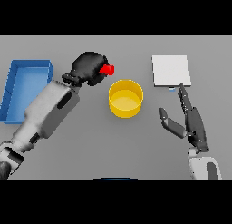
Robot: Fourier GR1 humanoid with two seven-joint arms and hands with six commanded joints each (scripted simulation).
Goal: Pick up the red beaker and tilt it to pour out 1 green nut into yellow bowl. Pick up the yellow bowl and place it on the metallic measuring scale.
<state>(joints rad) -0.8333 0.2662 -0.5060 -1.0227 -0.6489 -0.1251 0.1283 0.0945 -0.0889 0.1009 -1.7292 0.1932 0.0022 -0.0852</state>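
Left fingers (93, 64): curled round the beaker (107, 70), holding it; only its red end shows past the left hand (88, 68).
Right fingers (183, 97): straight and relaxed, holding nothing; the right hand (188, 121) rests idle near the scale (170, 70).
Head view, beaker: raised just beside the bowl (126, 98), at its upper-left rim.
Beaker axis: appears tipped over, long axis lying toward the bowl, red end pointing right and slightly down; whether that end is the mouth I cannot tell.
Nut: none visible, neither in the bowl nor at the beaker.
Key relation: the bowl lies right of and below the beaker's end, so the pour likely needs the end carried a little further over the rim.
Nearer hand: left is closer to the bowl, right to the scale.
Bin (25, 89): blue, far left, apart.
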